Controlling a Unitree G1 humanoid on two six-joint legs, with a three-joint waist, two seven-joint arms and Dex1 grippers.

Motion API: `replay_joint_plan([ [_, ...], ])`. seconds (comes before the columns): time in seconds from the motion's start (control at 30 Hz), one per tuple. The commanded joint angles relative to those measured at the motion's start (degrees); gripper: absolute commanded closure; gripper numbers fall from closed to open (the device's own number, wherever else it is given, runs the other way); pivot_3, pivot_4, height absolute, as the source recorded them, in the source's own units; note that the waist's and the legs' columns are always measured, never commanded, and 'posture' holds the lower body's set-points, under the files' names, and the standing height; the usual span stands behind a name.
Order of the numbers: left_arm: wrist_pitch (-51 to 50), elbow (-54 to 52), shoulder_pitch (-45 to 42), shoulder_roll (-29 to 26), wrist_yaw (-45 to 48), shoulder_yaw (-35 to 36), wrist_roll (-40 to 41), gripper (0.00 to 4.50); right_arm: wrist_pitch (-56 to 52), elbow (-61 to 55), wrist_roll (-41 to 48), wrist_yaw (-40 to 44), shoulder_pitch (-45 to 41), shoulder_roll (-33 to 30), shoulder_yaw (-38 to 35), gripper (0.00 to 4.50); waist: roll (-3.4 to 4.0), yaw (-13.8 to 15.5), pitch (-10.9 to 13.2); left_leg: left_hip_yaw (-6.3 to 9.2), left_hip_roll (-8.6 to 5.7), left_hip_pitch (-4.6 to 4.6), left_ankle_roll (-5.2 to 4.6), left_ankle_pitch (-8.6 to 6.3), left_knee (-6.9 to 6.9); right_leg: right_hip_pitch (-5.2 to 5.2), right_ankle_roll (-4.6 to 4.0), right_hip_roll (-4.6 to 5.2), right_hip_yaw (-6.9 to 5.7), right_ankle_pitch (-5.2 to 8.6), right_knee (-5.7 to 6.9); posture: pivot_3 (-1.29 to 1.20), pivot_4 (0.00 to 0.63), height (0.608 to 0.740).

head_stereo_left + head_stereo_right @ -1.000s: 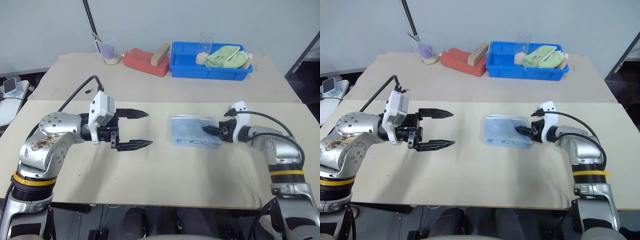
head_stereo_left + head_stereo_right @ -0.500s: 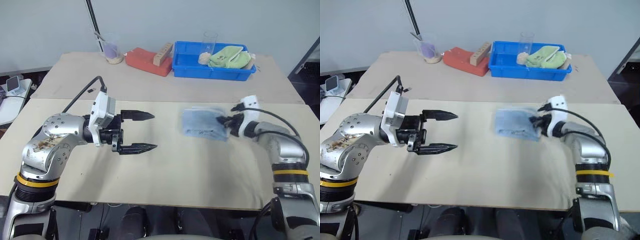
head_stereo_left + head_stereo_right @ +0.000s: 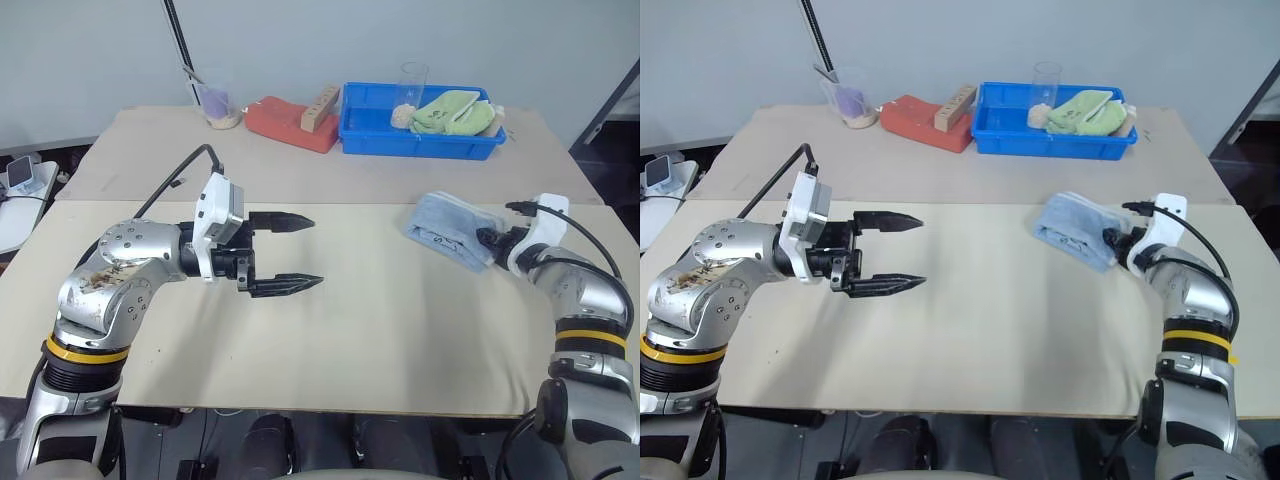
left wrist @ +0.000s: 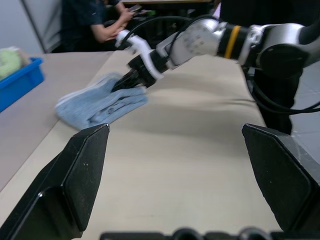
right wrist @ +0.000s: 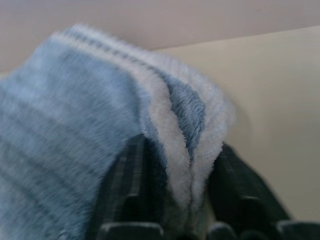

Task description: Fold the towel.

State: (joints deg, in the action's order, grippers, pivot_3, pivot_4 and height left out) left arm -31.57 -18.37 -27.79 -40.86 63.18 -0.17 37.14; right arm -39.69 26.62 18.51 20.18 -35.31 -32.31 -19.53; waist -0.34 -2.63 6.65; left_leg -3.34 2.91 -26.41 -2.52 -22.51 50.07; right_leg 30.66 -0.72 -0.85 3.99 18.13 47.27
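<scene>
The towel (image 3: 448,228), light blue and folded into a thick bundle with a whitish edge, lies on the near table toward the right. My right gripper (image 3: 487,242) is at its right end, shut on the towel's edge. In the right wrist view the stacked layers of the towel (image 5: 75,125) sit pinched between the two dark fingers (image 5: 235,192). My left gripper (image 3: 316,252) hovers open over the table's left middle, pointing right, well apart from the towel. The left wrist view shows the towel (image 4: 100,102) with the right gripper (image 4: 127,82) at its end.
On the far table stand a blue bin (image 3: 420,140) holding a lime-green cloth (image 3: 455,112) and a clear glass (image 3: 413,82), a red slab (image 3: 285,125) with a wooden block (image 3: 322,105), and a cup (image 3: 218,100). A seated person (image 4: 100,20) shows beyond the table.
My right gripper has swung to the right and dragged the towel with it, from the table's middle toward the right side. The left gripper stays open in about the same place.
</scene>
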Motion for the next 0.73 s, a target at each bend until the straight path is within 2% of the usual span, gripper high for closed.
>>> replay_joint_plan([
  [0.03,0.04,-0.88,2.51,-2.25,-1.91,2.73,-1.41,0.0,-0.95,-4.47,1.44,-2.27,-1.61,-1.37,-3.21,0.84,0.02,-0.06,0.0,0.0,0.0,0.0,0.0,0.0,0.0,0.0,0.0,0.0,0.0,0.0,0.0,0.0,0.15,0.656],
  [0.1,-0.26,-1.44,4.47,-3.64,-2.94,4.47,-1.51,0.0,-2.23,-7.52,1.99,-2.53,-1.38,-2.44,-3.8,0.19,0.03,-0.11,0.0,-0.03,0.01,-0.01,0.0,0.0,-0.01,0.16,0.0,0.0,0.04,0.0,0.01,0.0,0.15,0.656],
  [0.13,0.67,-1.41,6.1,-4.72,-3.75,5.76,-2.74,0.0,-2.39,-9.98,1.74,-1.08,-0.61,-4.01,-3.09,0.04,0.03,-0.04,0.0,-0.03,0.02,-0.02,0.0,0.0,-0.01,0.24,0.0,0.0,0.05,0.0,0.03,0.0,0.15,0.656],
  [0.27,1.72,0.21,16.85,-12.25,-5.82,15.88,-7.69,0.0,2.15,-26.44,3.38,18.68,7.28,-14.99,4.1,0.04,0.27,0.05,0.09,-0.03,0.02,0.02,-0.01,0.0,-0.24,0.47,-0.01,0.08,0.08,0.07,0.04,0.0,0.15,0.656],
  [0.4,5.19,1.33,24.79,-16.2,-5.33,20.45,-12.39,0.0,5.39,-33.72,3.9,31.24,14.93,-23.07,7.39,0.04,0.07,0.06,0.13,0.05,0.16,0.17,-0.01,-0.01,-0.27,0.32,-0.02,-0.01,-0.08,0.09,-0.1,0.0,0.15,0.656],
  [0.57,7.09,3.38,28.85,-17.06,-4.44,24.18,-13.07,0.0,5.44,-38.0,6.32,39.84,20.15,-27.74,8.0,0.04,0.01,0.59,0.21,-0.05,0.07,0.13,0.0,0.0,-0.21,0.43,-0.06,0.32,-0.19,0.12,-0.11,0.0,0.15,0.656],
  [0.73,5.2,1.33,31.55,-15.91,-4.31,25.72,-11.44,0.0,5.67,-36.24,5.12,40.59,18.71,-27.47,9.83,0.04,-0.02,0.48,0.21,-0.12,0.07,0.1,0.0,-0.01,-0.19,0.4,-0.02,0.4,-0.18,0.09,-0.18,0.0,0.15,0.656],
])
